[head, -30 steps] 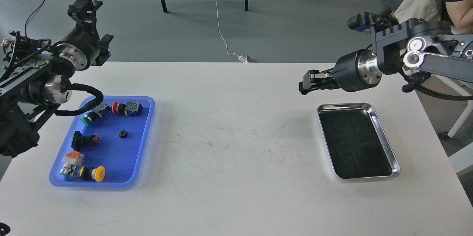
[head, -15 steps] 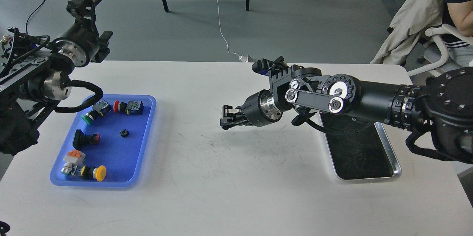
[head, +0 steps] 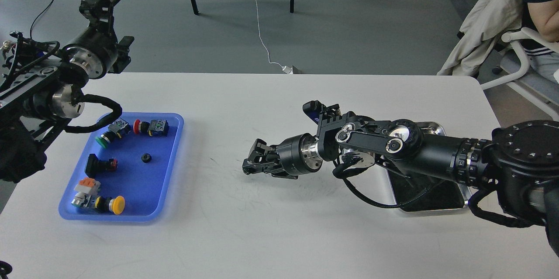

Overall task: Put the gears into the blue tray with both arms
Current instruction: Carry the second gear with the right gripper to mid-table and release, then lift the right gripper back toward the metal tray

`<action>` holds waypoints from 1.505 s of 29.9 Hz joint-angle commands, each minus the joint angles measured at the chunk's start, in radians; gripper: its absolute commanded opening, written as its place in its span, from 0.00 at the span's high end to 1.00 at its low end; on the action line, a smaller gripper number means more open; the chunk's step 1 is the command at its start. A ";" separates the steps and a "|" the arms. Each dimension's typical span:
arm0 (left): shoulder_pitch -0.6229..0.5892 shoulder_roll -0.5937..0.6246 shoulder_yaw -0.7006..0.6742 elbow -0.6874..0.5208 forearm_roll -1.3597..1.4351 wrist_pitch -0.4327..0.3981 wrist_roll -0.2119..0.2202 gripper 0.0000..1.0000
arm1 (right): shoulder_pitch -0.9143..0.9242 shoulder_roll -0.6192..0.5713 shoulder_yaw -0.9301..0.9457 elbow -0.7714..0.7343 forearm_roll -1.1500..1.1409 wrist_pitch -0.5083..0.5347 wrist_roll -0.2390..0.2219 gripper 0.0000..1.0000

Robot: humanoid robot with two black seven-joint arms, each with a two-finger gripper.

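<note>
A white surface (head: pixel 279 226), marked with faint dark scuffs near its middle, is seen carrying everything. The right arm (head: pixel 436 152) is stretched low across it from the right edge, passing over the silver metal tray (head: pixel 436 202), which is largely covered by the arm. The left arm (head: pixel 48 91) is raised at the left edge, above the far left corner of the surface. The blue tray (head: pixel 144 183) is laid flat near the left side of the surface. Inside it, several push-button switches are scattered: one with a green cap (head: pixel 103 140) and one with a red cap (head: pixel 138 126) at the far end, a black one (head: pixel 98 165) in the middle, and a yellow-capped one (head: pixel 114 205) at the near end. The right gripper (head: pixel 250 166) is held just above the middle of the surface, well apart from the blue tray; its fingers are seen slightly parted, and something small and dark at the tips cannot be made out. The left gripper (head: pixel 99 3) is pointed upward and away, and its state cannot be told. A single gear (head: pixel 146 158) is found resting in the blue tray, near its middle.
</note>
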 commanded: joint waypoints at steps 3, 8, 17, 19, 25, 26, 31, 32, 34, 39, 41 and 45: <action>-0.001 0.000 -0.001 0.000 -0.001 0.000 -0.001 0.02 | -0.013 0.000 -0.001 0.019 -0.011 -0.009 -0.013 0.91; -0.001 0.006 -0.001 0.000 -0.001 0.000 -0.002 0.02 | -0.038 0.000 -0.003 0.019 -0.017 -0.010 -0.035 0.81; 0.001 0.014 0.002 0.000 -0.001 0.000 -0.002 0.02 | -0.047 0.000 -0.003 0.016 0.001 -0.047 -0.061 0.11; 0.001 0.014 0.003 0.000 -0.001 0.000 -0.001 0.02 | -0.044 0.000 -0.001 0.009 0.003 -0.048 -0.061 0.05; -0.001 0.014 0.005 0.000 0.001 0.002 0.003 0.02 | -0.032 0.000 0.113 -0.023 0.003 -0.038 -0.061 0.04; -0.001 0.014 0.005 0.000 0.001 0.000 0.004 0.02 | -0.030 0.000 0.149 -0.027 0.003 -0.036 -0.061 0.04; 0.004 0.046 0.009 -0.021 0.070 -0.007 0.001 0.02 | -0.015 0.000 0.305 -0.010 0.004 -0.035 -0.061 0.04; 0.004 0.049 0.011 -0.026 0.091 -0.007 0.004 0.02 | -0.016 0.000 0.342 0.001 0.004 -0.035 -0.061 0.04; 0.006 0.055 0.014 -0.044 0.125 -0.009 0.012 0.02 | -0.029 -0.043 0.431 0.053 0.004 -0.030 -0.060 0.04; 0.012 0.070 0.034 -0.130 0.179 -0.012 0.042 0.02 | -0.143 -0.348 0.676 0.202 0.038 0.001 -0.047 0.04; 0.010 0.106 0.054 -0.164 0.208 -0.032 0.073 0.02 | -0.243 -0.463 0.820 0.249 0.107 0.034 -0.044 0.04; 0.009 0.139 0.065 -0.244 0.283 -0.124 0.085 0.02 | -0.445 -0.604 1.098 0.277 0.272 0.100 -0.044 0.04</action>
